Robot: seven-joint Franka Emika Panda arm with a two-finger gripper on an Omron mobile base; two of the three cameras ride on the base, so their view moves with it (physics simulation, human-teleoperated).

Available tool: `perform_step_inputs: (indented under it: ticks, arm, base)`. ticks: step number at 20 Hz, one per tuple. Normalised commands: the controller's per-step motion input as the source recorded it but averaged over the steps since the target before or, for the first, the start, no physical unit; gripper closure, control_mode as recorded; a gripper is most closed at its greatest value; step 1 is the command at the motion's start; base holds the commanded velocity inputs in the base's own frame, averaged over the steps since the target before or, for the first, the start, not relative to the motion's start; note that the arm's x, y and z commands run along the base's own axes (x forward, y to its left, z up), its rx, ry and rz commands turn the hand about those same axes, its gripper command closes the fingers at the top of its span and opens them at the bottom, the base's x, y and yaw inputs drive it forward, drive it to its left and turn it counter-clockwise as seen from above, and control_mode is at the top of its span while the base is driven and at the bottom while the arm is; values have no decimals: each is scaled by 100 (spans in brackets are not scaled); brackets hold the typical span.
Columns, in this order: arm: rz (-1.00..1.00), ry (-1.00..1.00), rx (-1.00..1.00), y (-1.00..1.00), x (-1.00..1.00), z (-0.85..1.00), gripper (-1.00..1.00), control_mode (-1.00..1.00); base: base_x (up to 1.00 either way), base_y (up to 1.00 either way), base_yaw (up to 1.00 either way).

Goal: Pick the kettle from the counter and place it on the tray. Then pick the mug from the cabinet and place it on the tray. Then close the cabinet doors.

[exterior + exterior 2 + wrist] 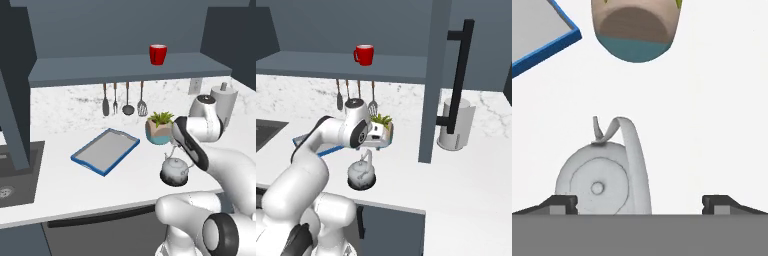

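The grey-silver kettle (175,170) stands on the white counter (120,185) near its front edge, just in front of the plant pot. My gripper (639,204) hangs directly above it, open. Its two fingertips (562,204) stand wide apart on either side of the kettle's body (597,185) and arched handle, touching neither. The blue-rimmed tray (105,151) lies bare on the counter to the kettle's left. The red mug (158,54) sits on the shelf of the slate-blue cabinet (125,67). Both cabinet doors are swung open, the left door (15,100) and the right door (435,75) with its black bar handle.
A teal-and-tan plant pot (160,130) stands right behind the kettle. A tall grey cylinder with a knob (223,102) is at the back right. Utensils (122,100) hang on the wall under the cabinet. The dark sink (15,175) is at the far left.
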Motion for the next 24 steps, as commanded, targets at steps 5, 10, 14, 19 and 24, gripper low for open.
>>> perform_step_inputs:
  ticks: [5, 10, 14, 19, 24]
  arm:
    - [0, 0, 0, -7, 37, -40, -100, -100]
    - [2, 3, -2, 0, 24, -36, -100, -100]
    - [3, 1, 0, 0, 23, -35, -100, -100]
    - [5, 0, -1, 0, 2, -33, -100, -100]
    - [4, 0, -6, 0, 0, -33, -100, -100]
  base:
    - [0, 0, 0]
    - [0, 0, 0]
    - [0, 0, 0]
    - [0, 0, 0]
    - [0, 0, 0]
